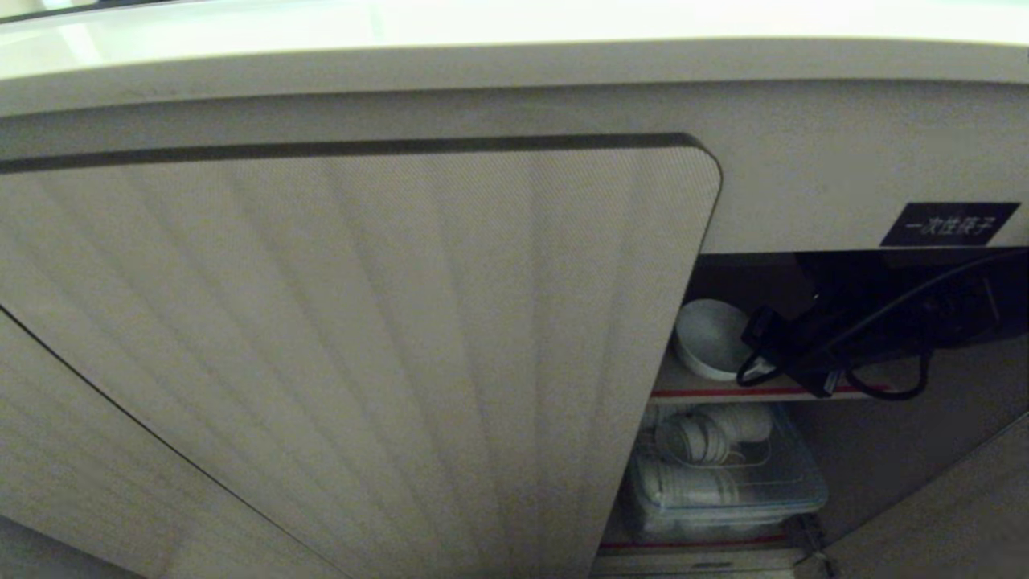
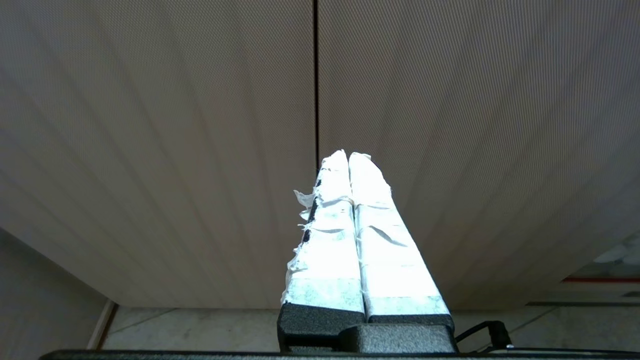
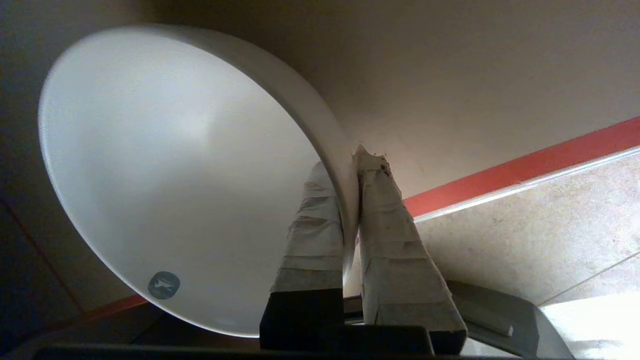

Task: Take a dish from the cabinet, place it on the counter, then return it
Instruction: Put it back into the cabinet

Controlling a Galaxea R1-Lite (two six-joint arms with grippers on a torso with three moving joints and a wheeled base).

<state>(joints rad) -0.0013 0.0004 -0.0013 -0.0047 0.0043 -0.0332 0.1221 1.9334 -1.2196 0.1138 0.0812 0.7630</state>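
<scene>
the right pincer [image 3: 350, 165] is clamped narrow on the rim of the dish [image 3: 165, 165], one taped finger inside the bowl and one outside. in the head view the dish [image 1: 707, 338] sits tilted in the open part of the cabinet [image 1: 362, 362], over the upper red-edged shelf [image 1: 723, 394], with the right arm reaching in from the right. the left pincer [image 2: 348, 160] is parked with its taped fingers pressed together, facing the ribbed doors.

the grip looks thin: only a small stretch of rim is pinched, so the bowl's weight could make it pivot or slip out on the way out. the opening is narrow, with the open door edge just beside the dish, so a sideways swing could knock the rim against it. a box of white crockery [image 1: 723, 474] lies on the shelf below, where a dropped bowl would land. the tabletop [image 1: 321, 32] is high above, so the lift is long, and a jerk could loosen the hold.
</scene>
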